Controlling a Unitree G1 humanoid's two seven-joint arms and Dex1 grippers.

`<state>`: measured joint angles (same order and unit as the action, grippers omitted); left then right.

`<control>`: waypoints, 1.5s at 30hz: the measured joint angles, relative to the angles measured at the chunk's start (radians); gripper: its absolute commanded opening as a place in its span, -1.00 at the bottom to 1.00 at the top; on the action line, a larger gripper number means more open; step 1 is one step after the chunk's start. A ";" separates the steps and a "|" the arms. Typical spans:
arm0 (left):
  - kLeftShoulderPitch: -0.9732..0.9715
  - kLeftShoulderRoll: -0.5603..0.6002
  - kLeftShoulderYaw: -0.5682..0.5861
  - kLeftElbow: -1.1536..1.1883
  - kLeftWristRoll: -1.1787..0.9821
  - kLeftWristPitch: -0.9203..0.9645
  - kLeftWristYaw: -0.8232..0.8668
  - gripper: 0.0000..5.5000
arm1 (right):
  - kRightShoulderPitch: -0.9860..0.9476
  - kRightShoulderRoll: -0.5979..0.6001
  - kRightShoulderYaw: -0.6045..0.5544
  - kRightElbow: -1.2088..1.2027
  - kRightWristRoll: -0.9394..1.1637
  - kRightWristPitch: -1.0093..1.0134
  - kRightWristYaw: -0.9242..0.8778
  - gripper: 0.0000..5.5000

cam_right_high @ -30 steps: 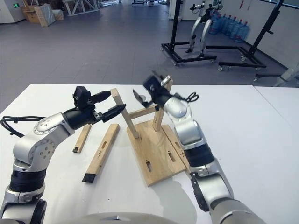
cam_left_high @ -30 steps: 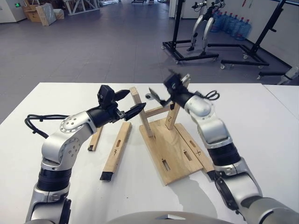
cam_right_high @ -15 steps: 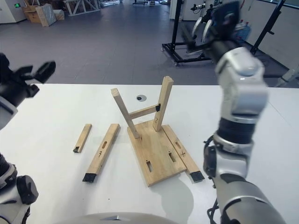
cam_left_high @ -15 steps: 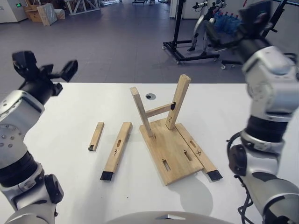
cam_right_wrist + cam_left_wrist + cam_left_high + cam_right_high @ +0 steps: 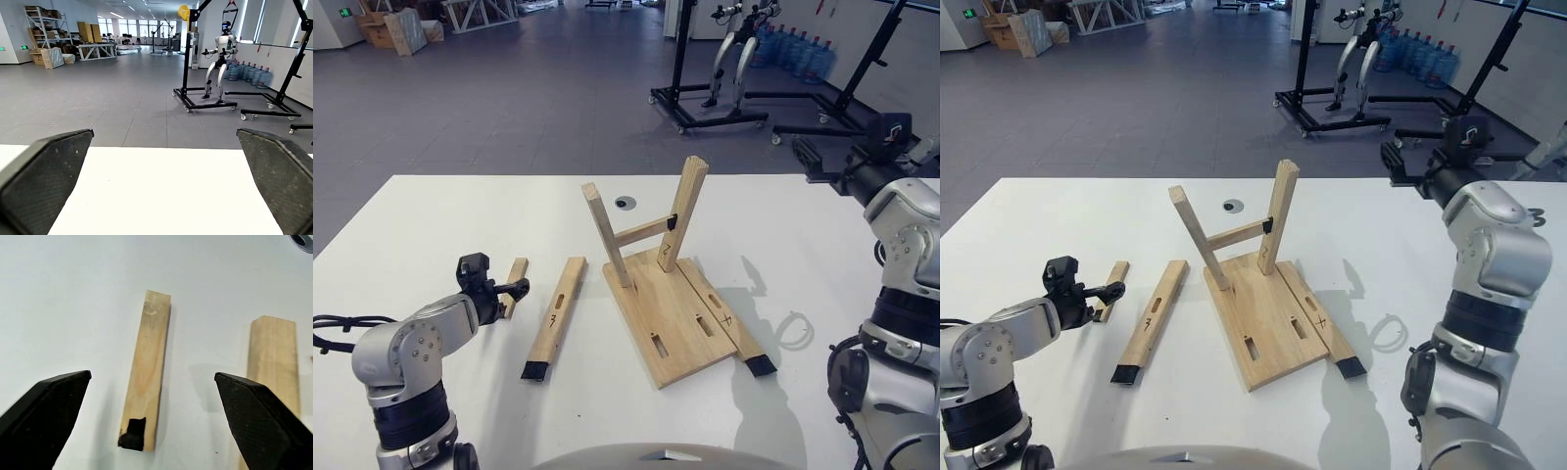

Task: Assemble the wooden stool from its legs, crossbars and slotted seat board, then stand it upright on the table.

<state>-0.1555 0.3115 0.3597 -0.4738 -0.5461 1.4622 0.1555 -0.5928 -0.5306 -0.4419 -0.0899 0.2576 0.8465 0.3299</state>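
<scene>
The slotted seat board [image 5: 677, 328] lies flat mid-table. Two legs [image 5: 683, 213] stand tilted in it, joined by a crossbar [image 5: 643, 232]. Another leg [image 5: 732, 331] lies along the board's right edge. A loose slotted leg [image 5: 556, 316] lies to the board's left, and a short crossbar [image 5: 515, 285] lies farther left. My left gripper [image 5: 497, 285] sits low at that short crossbar's near end, open, its fingers [image 5: 46, 406] straddling the piece [image 5: 148, 391] without touching it. My right gripper [image 5: 815, 162] is held high over the table's right side, open and holding nothing [image 5: 165, 132].
A small round hole [image 5: 624, 203] marks the white table [image 5: 431, 215] behind the leg frame. Black wheeled stands [image 5: 715, 108] and another robot are on the floor beyond the far edge.
Both grippers left the standing leg frame, which stays upright. The left arm swung up, then came down to the short crossbar. The right arm rose and moved off to the right.
</scene>
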 measured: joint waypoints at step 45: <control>-0.403 0.133 0.028 0.121 0.114 -0.262 -0.304 -0.54 | -0.104 0.013 0.012 0.149 0.080 -0.055 -0.086 0.96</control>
<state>-0.5586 0.4443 0.3881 -0.3530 -0.4323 1.2002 -0.1480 -0.6968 -0.5179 -0.4302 0.0588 0.3372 0.7912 0.2436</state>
